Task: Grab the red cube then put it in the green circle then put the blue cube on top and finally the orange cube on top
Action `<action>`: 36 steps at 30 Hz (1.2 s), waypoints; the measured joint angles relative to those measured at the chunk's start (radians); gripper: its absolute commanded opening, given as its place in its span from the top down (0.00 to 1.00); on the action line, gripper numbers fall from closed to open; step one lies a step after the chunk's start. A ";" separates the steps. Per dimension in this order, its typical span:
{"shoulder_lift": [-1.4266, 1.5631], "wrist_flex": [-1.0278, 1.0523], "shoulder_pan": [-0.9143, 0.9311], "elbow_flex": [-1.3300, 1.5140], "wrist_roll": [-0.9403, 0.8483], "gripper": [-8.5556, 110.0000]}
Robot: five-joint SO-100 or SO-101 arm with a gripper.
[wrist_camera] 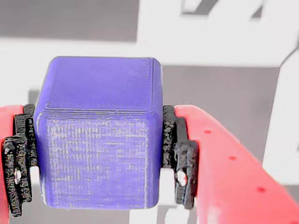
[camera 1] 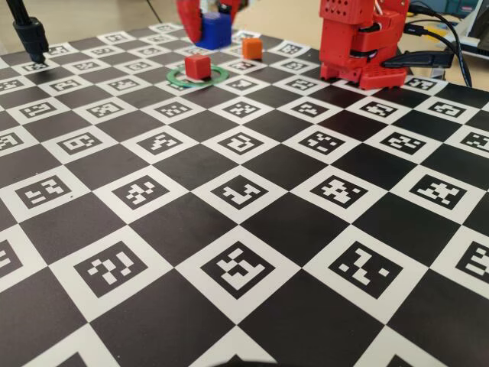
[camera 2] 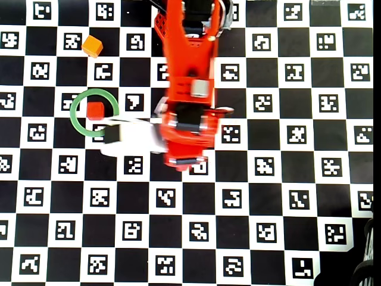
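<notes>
The red cube sits inside the green circle at the far left of the board; the overhead view shows the cube in the ring too. My gripper is shut on the blue cube, with a black pad tight on each side. In the fixed view the gripper holds the blue cube just behind the ring, seemingly off the board. The orange cube stands free to the right of the ring, and also shows in the overhead view. From overhead the blue cube is hidden under my wrist.
The red arm base stands at the far right of the checkerboard, with cables beside it. A black stand is at the far left corner. From overhead the arm reaches down the middle, with a white wrist mount beside the ring.
</notes>
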 measured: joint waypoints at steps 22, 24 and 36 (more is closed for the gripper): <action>0.044 -0.032 0.451 -0.005 -0.336 0.89; 0.069 -0.052 0.468 0.026 -0.356 0.89; 0.127 -0.133 0.532 0.147 -0.506 0.89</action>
